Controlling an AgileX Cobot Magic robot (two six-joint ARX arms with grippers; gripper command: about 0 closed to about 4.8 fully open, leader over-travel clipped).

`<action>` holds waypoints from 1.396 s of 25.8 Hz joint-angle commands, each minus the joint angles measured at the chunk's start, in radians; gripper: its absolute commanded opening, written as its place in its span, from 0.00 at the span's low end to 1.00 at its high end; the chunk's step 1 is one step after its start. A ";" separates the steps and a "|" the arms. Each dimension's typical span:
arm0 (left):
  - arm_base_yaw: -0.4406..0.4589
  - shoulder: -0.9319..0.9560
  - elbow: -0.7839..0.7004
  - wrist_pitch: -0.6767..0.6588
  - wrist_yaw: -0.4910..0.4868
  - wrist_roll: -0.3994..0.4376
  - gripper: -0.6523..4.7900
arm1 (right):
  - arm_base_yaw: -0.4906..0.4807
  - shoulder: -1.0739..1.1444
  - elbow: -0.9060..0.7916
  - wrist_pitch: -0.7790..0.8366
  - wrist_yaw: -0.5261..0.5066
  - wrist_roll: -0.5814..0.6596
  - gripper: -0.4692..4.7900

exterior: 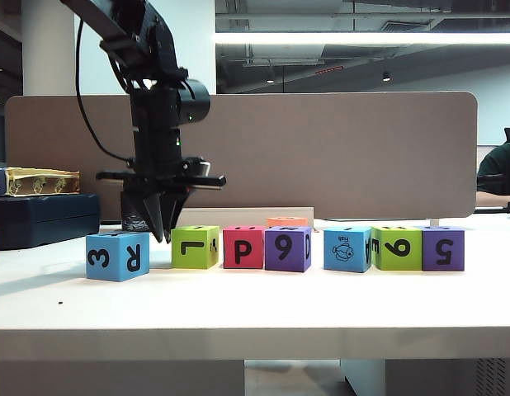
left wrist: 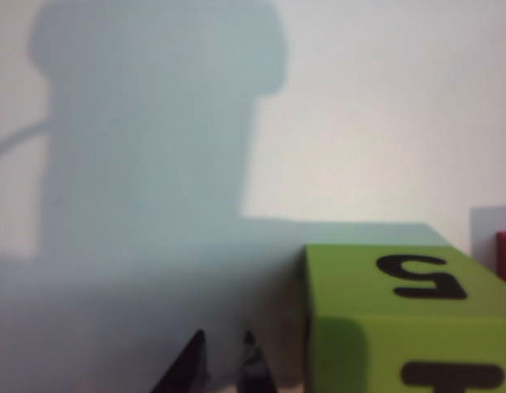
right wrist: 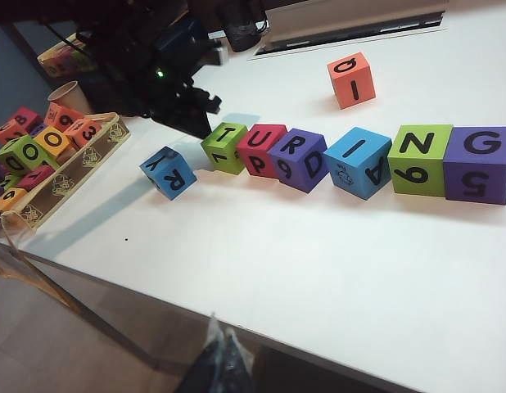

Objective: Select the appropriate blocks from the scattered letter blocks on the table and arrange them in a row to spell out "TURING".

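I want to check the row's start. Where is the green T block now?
In the exterior view the green T block stands left of centre, between the blue R block and the magenta block.

Six letter blocks stand in a row on the white table [exterior: 255,313]: lime green T [right wrist: 227,146], magenta U [right wrist: 260,147], purple R [right wrist: 297,157], blue I [right wrist: 356,160], lime green N [right wrist: 420,158], purple G [right wrist: 480,162]. A blue block [right wrist: 169,172] sits apart at nine o'clock; an orange block [right wrist: 351,79] lies at twelve.

The white worktop [exterior: 255,313] carries a row of six letter blocks [right wrist: 359,160], a blue R block [exterior: 117,255] toward its left edge, and an orange block [right wrist: 351,79] behind.
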 commanded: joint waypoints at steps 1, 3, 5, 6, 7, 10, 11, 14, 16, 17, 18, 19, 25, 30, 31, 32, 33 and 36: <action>-0.002 0.008 0.001 -0.005 0.072 0.002 0.20 | 0.000 0.002 0.006 0.017 -0.003 -0.002 0.09; -0.008 0.008 0.001 0.002 0.112 0.002 0.20 | 0.000 0.002 0.006 0.018 -0.003 -0.002 0.09; -0.015 0.008 0.001 -0.004 0.147 0.002 0.20 | 0.000 0.002 0.006 0.018 -0.003 -0.002 0.09; -0.017 0.009 0.001 -0.006 0.153 0.002 0.20 | 0.000 0.002 0.006 0.017 -0.003 -0.002 0.09; -0.018 0.009 0.001 -0.008 0.166 0.002 0.20 | 0.000 0.002 0.006 0.017 -0.003 -0.002 0.09; -0.031 0.009 0.001 -0.008 0.171 0.002 0.20 | 0.000 0.002 0.006 0.017 -0.003 -0.002 0.09; -0.033 0.009 0.001 -0.005 0.171 0.002 0.20 | 0.000 0.002 0.006 0.016 -0.003 -0.002 0.09; -0.049 0.010 0.001 -0.001 0.171 0.002 0.20 | 0.000 0.002 0.006 0.014 -0.003 -0.002 0.09; -0.059 0.010 0.001 0.000 0.188 -0.002 0.20 | 0.000 0.002 0.006 0.014 -0.003 -0.002 0.09; -0.064 0.010 0.001 0.001 0.193 -0.003 0.20 | 0.000 0.002 0.006 0.014 -0.003 -0.002 0.09; -0.069 0.010 0.001 0.002 0.197 -0.008 0.20 | 0.000 0.002 0.006 0.015 -0.003 -0.002 0.09; -0.070 0.010 0.001 0.003 0.197 -0.010 0.20 | 0.000 0.002 0.006 0.014 -0.003 -0.002 0.09; -0.081 0.010 0.001 0.011 0.197 -0.011 0.20 | 0.000 0.002 0.006 0.014 -0.003 -0.002 0.09; -0.081 0.009 0.003 -0.002 0.153 -0.017 0.21 | 0.000 0.002 0.006 0.014 -0.003 -0.002 0.09; -0.080 0.008 0.004 -0.006 0.123 -0.017 0.21 | 0.000 0.002 0.006 0.014 -0.003 -0.002 0.09; -0.079 0.005 0.005 -0.012 0.087 -0.017 0.21 | 0.000 0.002 0.006 0.014 -0.003 -0.002 0.09; -0.079 0.002 0.006 -0.026 0.041 -0.017 0.21 | 0.000 0.002 0.006 0.014 -0.003 -0.002 0.09; -0.079 -0.004 0.039 -0.094 0.007 -0.002 0.21 | 0.000 0.002 0.006 0.015 -0.003 -0.002 0.09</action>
